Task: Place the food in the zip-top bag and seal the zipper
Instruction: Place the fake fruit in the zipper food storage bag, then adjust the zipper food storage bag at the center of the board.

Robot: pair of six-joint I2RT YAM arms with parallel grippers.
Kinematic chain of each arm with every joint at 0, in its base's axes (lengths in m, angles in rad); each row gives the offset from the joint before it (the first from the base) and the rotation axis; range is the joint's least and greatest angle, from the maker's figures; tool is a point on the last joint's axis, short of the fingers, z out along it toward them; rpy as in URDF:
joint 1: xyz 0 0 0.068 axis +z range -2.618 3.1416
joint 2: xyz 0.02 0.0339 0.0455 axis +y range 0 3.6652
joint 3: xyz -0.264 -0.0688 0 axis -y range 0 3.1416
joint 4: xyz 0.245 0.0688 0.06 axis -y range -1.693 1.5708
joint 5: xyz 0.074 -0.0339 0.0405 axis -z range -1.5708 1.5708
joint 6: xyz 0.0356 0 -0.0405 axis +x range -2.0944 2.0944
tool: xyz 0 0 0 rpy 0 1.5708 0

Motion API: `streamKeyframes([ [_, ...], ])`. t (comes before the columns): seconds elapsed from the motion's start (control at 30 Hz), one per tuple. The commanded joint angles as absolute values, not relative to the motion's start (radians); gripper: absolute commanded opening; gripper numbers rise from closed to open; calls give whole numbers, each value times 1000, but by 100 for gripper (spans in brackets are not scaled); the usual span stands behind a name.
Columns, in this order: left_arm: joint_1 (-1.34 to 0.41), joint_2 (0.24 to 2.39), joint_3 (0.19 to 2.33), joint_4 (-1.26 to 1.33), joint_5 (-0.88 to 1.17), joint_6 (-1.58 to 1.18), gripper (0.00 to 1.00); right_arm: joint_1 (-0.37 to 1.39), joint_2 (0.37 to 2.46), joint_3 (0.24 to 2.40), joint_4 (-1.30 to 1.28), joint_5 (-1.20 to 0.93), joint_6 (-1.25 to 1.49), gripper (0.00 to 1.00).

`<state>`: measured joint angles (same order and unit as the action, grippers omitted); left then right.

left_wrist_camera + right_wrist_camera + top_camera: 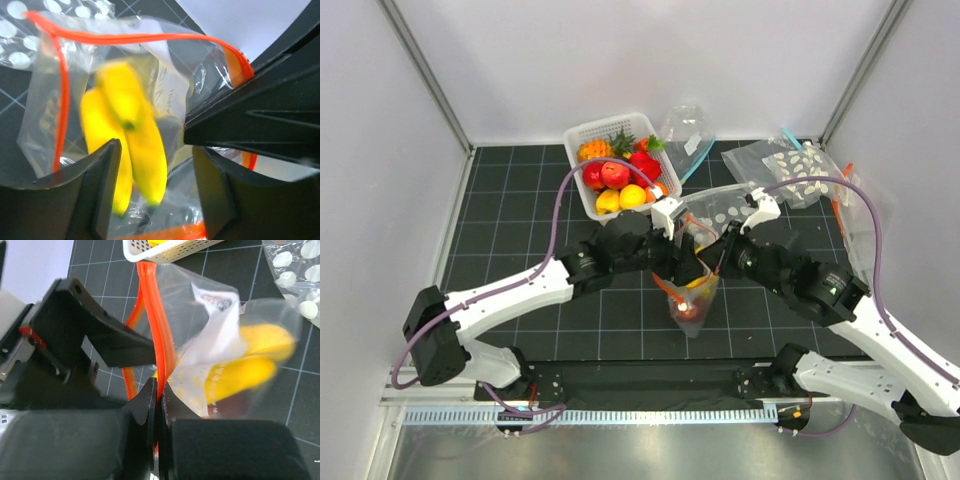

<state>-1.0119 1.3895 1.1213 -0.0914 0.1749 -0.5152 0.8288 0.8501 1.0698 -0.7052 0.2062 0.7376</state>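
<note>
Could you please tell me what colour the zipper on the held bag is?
The zipper is orange-red, clearest in the right wrist view.

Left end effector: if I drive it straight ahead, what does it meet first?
Probably the banana, right ahead between its open fingers, in the bag's mouth; depth is unclear.

Clear zip-top bag [200, 70], orange-red zipper [125, 37] unsealed, holds yellow banana bunch [135, 145].

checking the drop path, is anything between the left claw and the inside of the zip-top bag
Nothing visible does. The left claw stands open over the zip-top bag, its zipper spread wide, the banana bunch already inside. The right claw pinches the zipper at the edge.
</note>
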Motion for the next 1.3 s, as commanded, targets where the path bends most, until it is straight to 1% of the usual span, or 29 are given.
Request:
streamKeyframes([
  [0.0,-1019,1318,1126,-44,138,-511,75,833,828,1063,-653,248,761,1],
  [0.07,-1020,1289,1135,-78,91,-486,91,833,819,1049,-653,255,762,1],
  [0.1,-1019,1276,1150,-104,78,-477,93,833,809,1048,-657,265,762,1],
  [0.17,-1019,1246,1169,-179,43,-457,96,833,802,1042,-666,276,761,1],
  [0.2,-1019,1236,1186,-202,32,-454,100,833,796,1042,-667,278,762,1],
  [0.3,-1019,1210,1201,-274,8,-439,100,833,790,1031,-670,281,758,1],
  [0.43,-1017,1190,1221,-360,-125,-477,100,833,784,1016,-675,288,752,1],
  [0.47,-1016,1186,1224,-400,-214,-498,100,833,781,1014,-676,293,753,1],
  [0.53,-1003,1183,1215,-422,-268,-575,100,833,773,1011,-680,302,753,1],
  [0.6,-983,1189,1192,-416,-241,-609,100,833,769,1012,-686,311,753,1],
  [0.63,-965,1195,1186,-408,-169,-626,100,833,764,1014,-686,314,750,1],
  [0.7,-962,1227,1184,-403,-112,-630,100,833,762,1019,-696,324,749,1],
  [0.77,-962,1253,1184,-407,-98,-652,99,833,759,1019,-701,331,750,1],
  [0.83,-962,1288,1181,-408,-77,-663,96,833,756,1016,-699,334,750,1],
  [0.93,-962,1330,1166,-376,-52,-672,85,833,755,1015,-706,341,749,1],
  [0.97,-962,1338,1155,-362,-49,-679,80,833,753,1015,-707,341,749,1],
  [1.03,-962,1356,1157,-344,-43,-684,76,833,756,1017,-709,339,747,1],
  [1.1,-962,1388,1167,-331,-43,-684,69,833,755,1017,-712,337,742,1],
  [1.13,-962,1414,1175,-328,-43,-681,62,833,755,1017,-715,342,742,1],
  [1.2,-962,1433,1207,-334,-37,-667,53,833,749,1015,-719,344,739,1],
  [1.23,-962,1442,1221,-340,-38,-661,47,834,746,1014,-727,353,738,1],
  [1.27,-962,1454,1251,-368,-41,-652,33,833,744,1014,-730,357,736,1],
])
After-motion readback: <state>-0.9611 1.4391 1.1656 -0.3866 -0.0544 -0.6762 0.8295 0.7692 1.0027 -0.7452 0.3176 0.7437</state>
